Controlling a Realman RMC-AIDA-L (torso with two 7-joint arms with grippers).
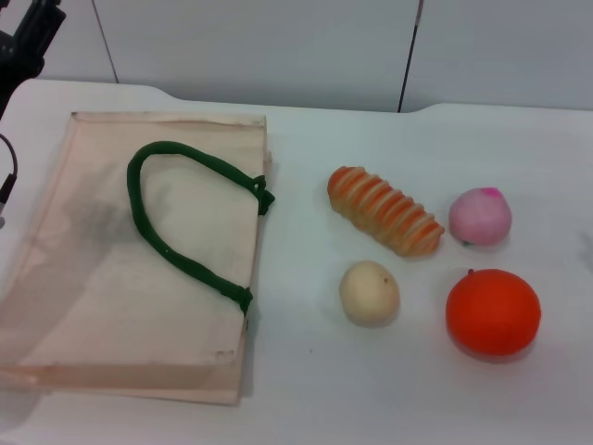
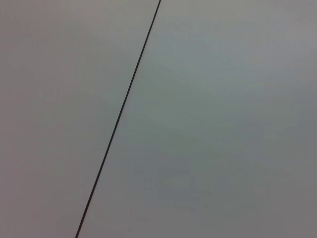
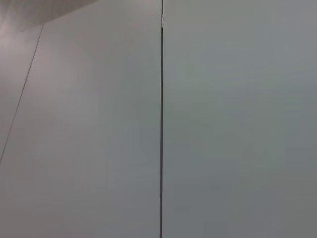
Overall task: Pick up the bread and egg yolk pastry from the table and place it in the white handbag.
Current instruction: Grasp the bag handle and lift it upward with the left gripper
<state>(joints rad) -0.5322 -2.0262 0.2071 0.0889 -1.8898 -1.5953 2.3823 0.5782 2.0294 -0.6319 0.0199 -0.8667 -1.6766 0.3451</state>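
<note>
The bread (image 1: 385, 210), a long bun with orange and cream stripes, lies at an angle on the white table right of centre. The egg yolk pastry (image 1: 369, 293), a pale beige ball, sits just in front of it. The white handbag (image 1: 111, 287) lies flat on the left with its dark green handles (image 1: 176, 232) on top. My left gripper (image 1: 26, 37) shows only as a dark shape at the far left corner, beyond the bag and away from everything. My right gripper is out of view. Both wrist views show only a grey panelled wall.
A pink ball (image 1: 480, 217) sits right of the bread. A larger orange-red ball (image 1: 493, 311) sits right of the pastry. The table (image 1: 315, 389) ends at a grey wall behind. A dark cable (image 1: 7, 176) hangs at the left edge.
</note>
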